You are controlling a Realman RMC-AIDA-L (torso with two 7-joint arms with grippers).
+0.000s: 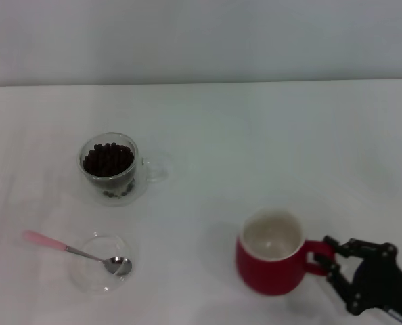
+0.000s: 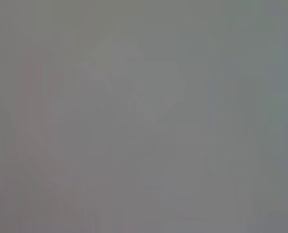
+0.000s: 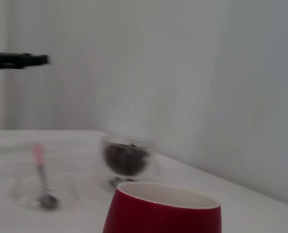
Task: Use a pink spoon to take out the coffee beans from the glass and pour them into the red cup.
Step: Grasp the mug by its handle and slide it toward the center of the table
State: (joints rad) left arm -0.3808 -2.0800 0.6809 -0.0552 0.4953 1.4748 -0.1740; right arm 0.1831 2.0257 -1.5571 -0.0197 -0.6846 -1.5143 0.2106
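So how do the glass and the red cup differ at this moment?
The glass is clear and holds the coffee beans; the red cup is opaque red with a bare cream inside. The glass is smaller. The right gripper is at the red cup's handle; nothing is near the glass. Both stand upright, with side handles.

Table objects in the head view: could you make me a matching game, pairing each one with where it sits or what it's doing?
Things:
1. small pink-handled metal spoon
2. dark brown coffee beans
3. squat red ceramic cup
4. black right claw

States:
A. fill the clear double-walled glass mug
B. empty, cream inside
C. bowl rests in the shallow clear glass dish
D. at the cup's handle

Pairs: 1-C, 2-A, 3-B, 4-D
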